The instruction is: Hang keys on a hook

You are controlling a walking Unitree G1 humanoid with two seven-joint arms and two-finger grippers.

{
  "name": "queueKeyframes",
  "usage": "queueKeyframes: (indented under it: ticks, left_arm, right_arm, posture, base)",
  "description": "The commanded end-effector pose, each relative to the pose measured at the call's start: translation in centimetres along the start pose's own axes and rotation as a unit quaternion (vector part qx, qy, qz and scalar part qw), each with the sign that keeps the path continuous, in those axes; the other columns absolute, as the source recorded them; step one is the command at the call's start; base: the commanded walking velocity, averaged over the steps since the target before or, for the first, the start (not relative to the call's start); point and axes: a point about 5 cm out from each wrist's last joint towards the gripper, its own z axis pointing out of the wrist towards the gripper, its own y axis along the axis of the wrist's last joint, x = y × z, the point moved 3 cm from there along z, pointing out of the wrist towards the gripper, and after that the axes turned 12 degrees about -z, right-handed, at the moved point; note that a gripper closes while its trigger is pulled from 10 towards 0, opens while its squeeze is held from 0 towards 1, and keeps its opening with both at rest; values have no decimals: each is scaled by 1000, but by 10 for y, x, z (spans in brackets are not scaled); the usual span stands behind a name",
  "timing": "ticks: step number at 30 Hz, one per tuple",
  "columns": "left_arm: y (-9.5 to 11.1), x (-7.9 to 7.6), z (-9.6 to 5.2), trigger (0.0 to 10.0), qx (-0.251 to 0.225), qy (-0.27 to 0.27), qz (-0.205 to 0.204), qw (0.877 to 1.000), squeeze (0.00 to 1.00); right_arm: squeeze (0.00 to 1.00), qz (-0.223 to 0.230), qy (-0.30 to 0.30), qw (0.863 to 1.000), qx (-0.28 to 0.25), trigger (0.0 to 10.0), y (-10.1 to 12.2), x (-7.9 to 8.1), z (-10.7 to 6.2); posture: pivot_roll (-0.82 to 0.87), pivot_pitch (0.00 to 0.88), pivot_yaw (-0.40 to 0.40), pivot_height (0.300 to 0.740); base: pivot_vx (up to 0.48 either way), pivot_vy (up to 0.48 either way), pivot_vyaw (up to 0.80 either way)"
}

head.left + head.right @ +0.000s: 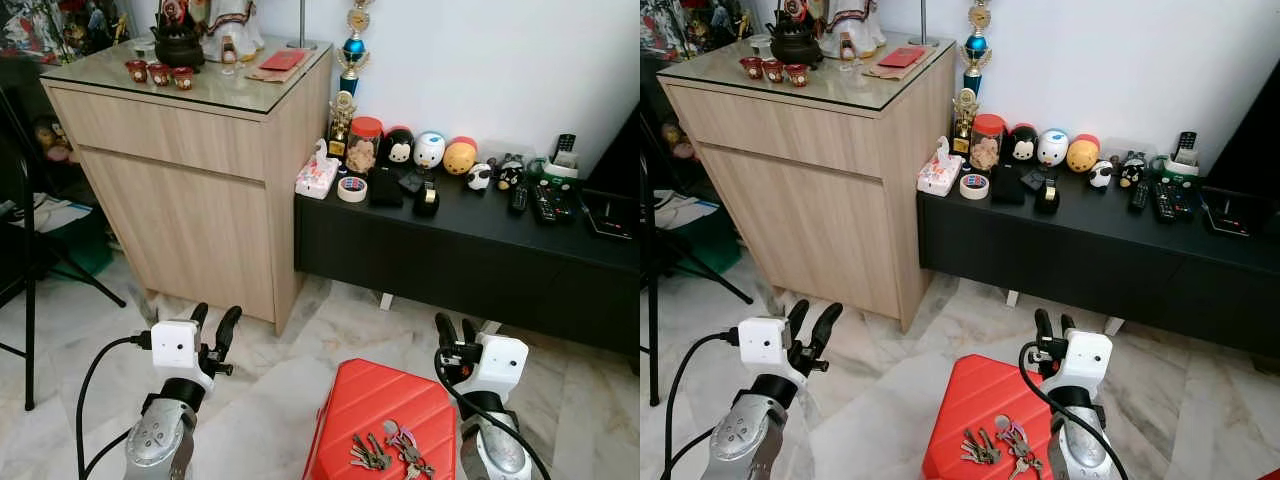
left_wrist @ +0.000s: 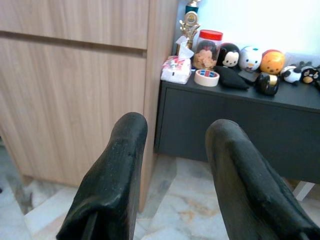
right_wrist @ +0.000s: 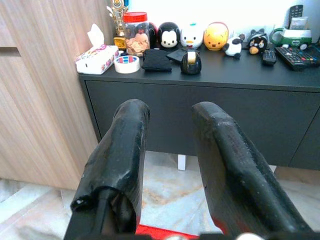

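Keys [image 1: 388,449] lie on the red stool [image 1: 375,400] between my arms. Left gripper [image 1: 213,331] and right gripper [image 1: 455,331] both raised, jaws apart, holding nothing.

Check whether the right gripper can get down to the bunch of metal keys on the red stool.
Probably yes: the right gripper, fingers open, hovers beside the metal keys on the red stool, with nothing between them.

Even, soft indoor light fills the room, bright on the white wall [image 1: 480,60] at the far right. The glass cabinet top [image 1: 215,85] shows mild glare. Head views are sharp; the near black fingers [image 2: 112,185] look soft in the wrist views.
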Motion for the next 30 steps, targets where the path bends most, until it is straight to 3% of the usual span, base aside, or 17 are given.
queueKeyframes:
  ticks: [1,18,24,30]
  left_arm:
    - [2,-5,5,10000,-5,-14,6,1000,0]
    - [-1,-4,2,10000,5,-11,5,1000,0]
    - [0,-4,6,10000,4,-13,6,1000,0]
    - [3,1,6,10000,1,-2,13,1000,0]
  right_arm:
    - [0,-2,-8,1000,1,10000,3,-3,4]
    - [0,6,-6,1000,5,10000,2,1,3]
    - [0,38,-26,998,31,10000,-3,-3,5]
    - [0,30,-33,998,43,10000,-5,-11,8]
  posture:
    - [35,0,-72,740]
    - [36,0,-69,740]
    - [24,0,-64,740]
    - [33,0,-73,740]
  base:
    - [0,0,0]
    - [0,0,0]
    - [0,0,0]
    - [0,0,0]
